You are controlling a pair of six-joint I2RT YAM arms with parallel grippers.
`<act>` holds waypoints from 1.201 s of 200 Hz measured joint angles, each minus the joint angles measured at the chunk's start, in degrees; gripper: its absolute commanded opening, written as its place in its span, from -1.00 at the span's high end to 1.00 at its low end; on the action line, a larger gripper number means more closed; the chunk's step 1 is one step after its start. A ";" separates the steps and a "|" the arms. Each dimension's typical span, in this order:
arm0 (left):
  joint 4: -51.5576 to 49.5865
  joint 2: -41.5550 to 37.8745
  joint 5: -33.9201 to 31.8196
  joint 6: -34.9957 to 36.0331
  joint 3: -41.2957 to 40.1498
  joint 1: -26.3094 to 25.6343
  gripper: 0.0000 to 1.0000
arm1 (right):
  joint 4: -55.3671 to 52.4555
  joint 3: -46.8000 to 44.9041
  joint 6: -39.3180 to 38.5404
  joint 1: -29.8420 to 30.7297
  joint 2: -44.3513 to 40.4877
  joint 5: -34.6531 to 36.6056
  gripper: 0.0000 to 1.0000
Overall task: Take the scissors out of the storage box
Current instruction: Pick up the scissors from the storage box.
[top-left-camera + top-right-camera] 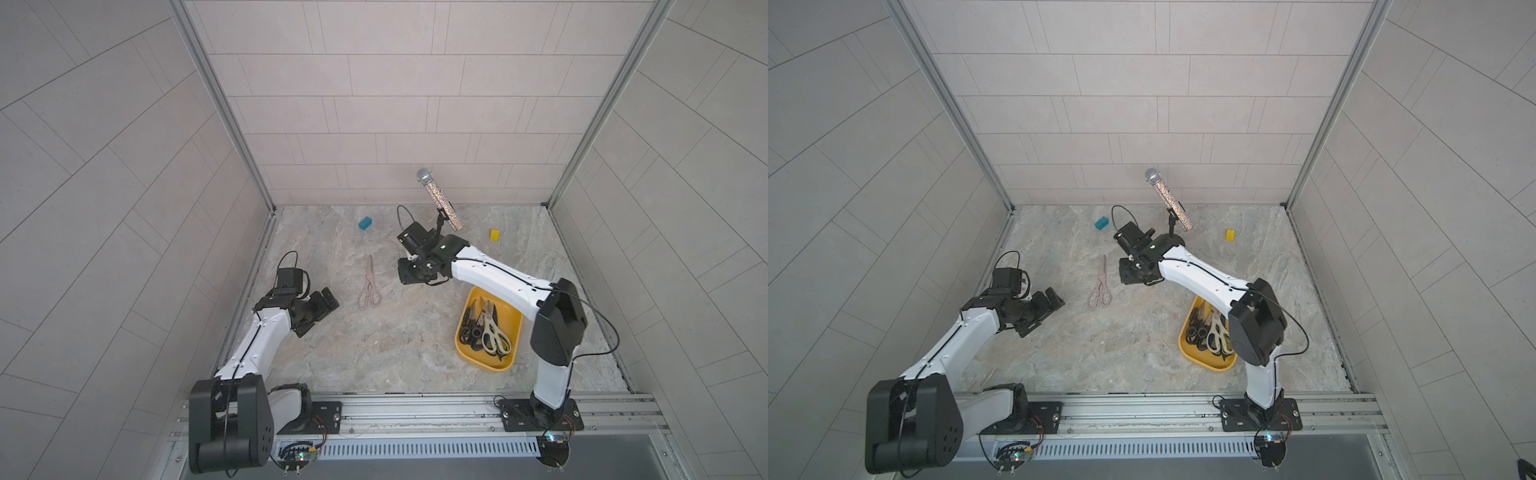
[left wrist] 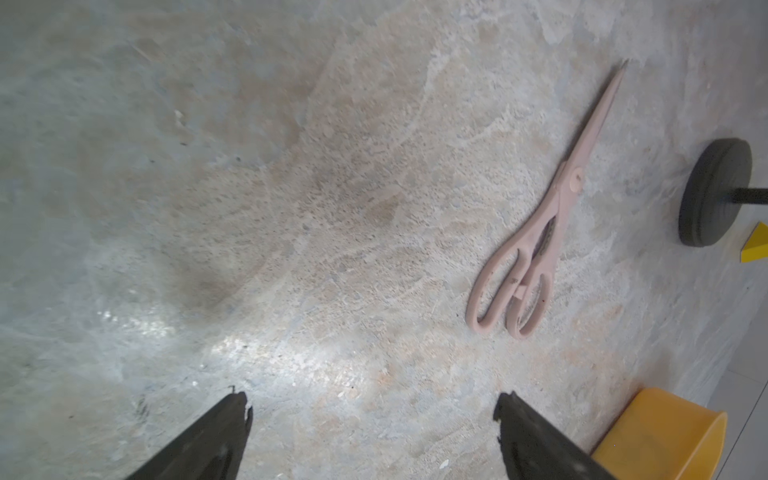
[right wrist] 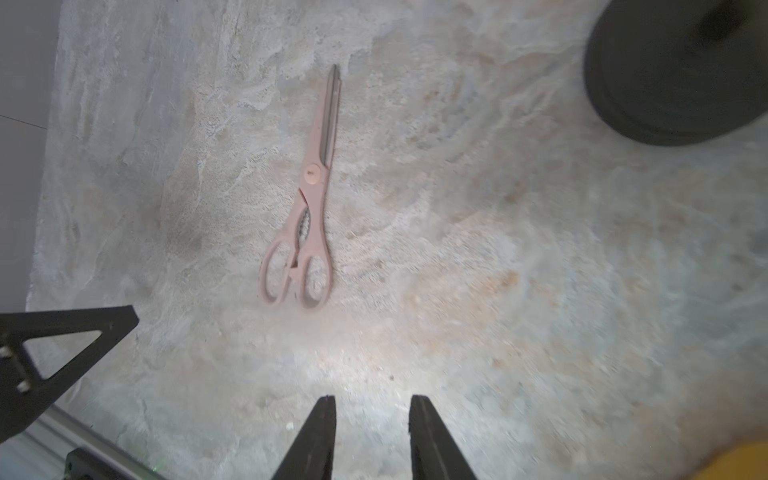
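Right tool (image 3: 374, 401): jaws are standing apart with a modest gap, gripping nothing, hovering over bare worktop (image 3: 498, 291) near the microphone stand's base (image 3: 673, 70).

Left tool (image 2: 372, 401): jaws are spreading wide, empty, idling toward the worktop's left side.

Pink scissors (image 1: 369, 286): lying flat and closed on the worktop between the two tools, outside the box, touching neither.

Boxed scissors: a cream-handled pair (image 1: 494, 332) is lying on top of several black-handled pairs (image 1: 469, 330). The pile is hiding the full count.

Storage box (image 1: 486, 362): sitting at the worktop's right front, its far end passing under the right arm's forearm.

Hazards, as judged:
- Handles and blades are overlapping, so a lifted pair is likely dragging a neighbour along or tipping the shallow box.
- A pinch on smooth blades is risking a slip and a drop.
- Swinging back toward the box is risking a knock to the microphone (image 1: 438, 199), which is leaning on its stand just beside the right wrist.

Teal block (image 1: 365, 223) and yellow block (image 1: 494, 235): sitting at the back, well apart from the work.
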 measured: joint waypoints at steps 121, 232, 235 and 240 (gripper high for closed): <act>-5.16 5.27 -4.22 3.50 9.51 -16.68 -1.00 | -13.75 -34.27 -0.39 -10.62 -29.05 0.59 0.16; -6.86 6.34 -6.84 4.72 10.71 -17.40 -1.00 | -10.40 -43.34 -0.59 -12.11 -28.92 -1.46 0.41; -6.88 6.23 -6.91 4.63 10.64 -17.40 -1.00 | -10.12 -43.43 -0.59 -12.11 -28.85 -1.57 0.42; -6.95 6.01 -7.04 4.57 10.58 -17.40 -1.00 | -9.64 -43.58 -0.59 -12.13 -28.74 -1.75 0.42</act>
